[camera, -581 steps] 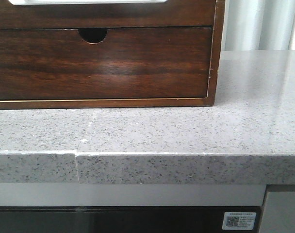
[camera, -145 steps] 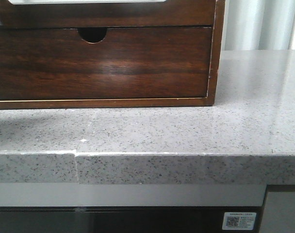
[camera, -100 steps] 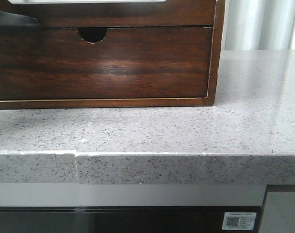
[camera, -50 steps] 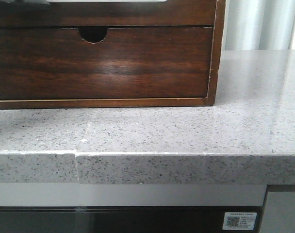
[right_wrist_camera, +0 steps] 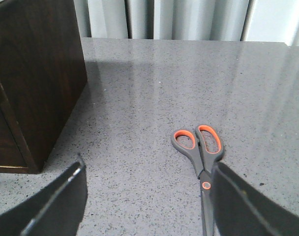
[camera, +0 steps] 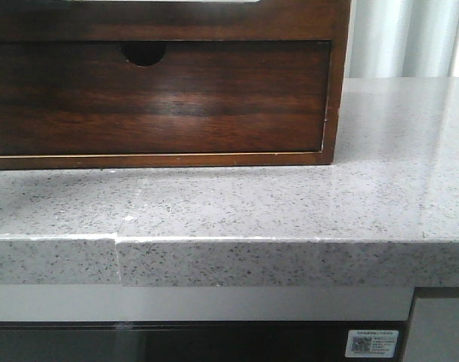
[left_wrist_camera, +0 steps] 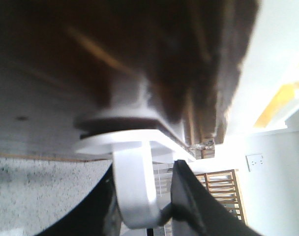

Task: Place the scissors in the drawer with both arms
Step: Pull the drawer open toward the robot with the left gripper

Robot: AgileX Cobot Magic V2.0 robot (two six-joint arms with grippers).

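Observation:
The drawer [camera: 161,21] is the upper glossy dark brown front of the wooden chest; its pale handle is cut off by the front view's top edge. In the left wrist view my left gripper [left_wrist_camera: 139,196] is closed around a white handle loop [left_wrist_camera: 134,182] that hangs under the dark wood [left_wrist_camera: 115,54]. The scissors [right_wrist_camera: 201,160], grey with orange-lined finger holes, lie flat on the speckled counter to the right of the chest. My right gripper [right_wrist_camera: 147,196] is open and empty above the counter, its right finger [right_wrist_camera: 248,206] over the blades. Neither gripper shows in the front view.
The lower drawer front [camera: 154,98] has a half-round finger notch [camera: 143,53]. The chest's side [right_wrist_camera: 36,73] stands left of the scissors. The grey counter [camera: 290,204] ends at a front edge [camera: 290,260]. Pale curtains [right_wrist_camera: 164,19] hang behind.
A dark finger came in at the front view's left edge, rose to the upper drawer and left the view. The upper drawer front now looks slightly nearer and casts shadow on the lower front.

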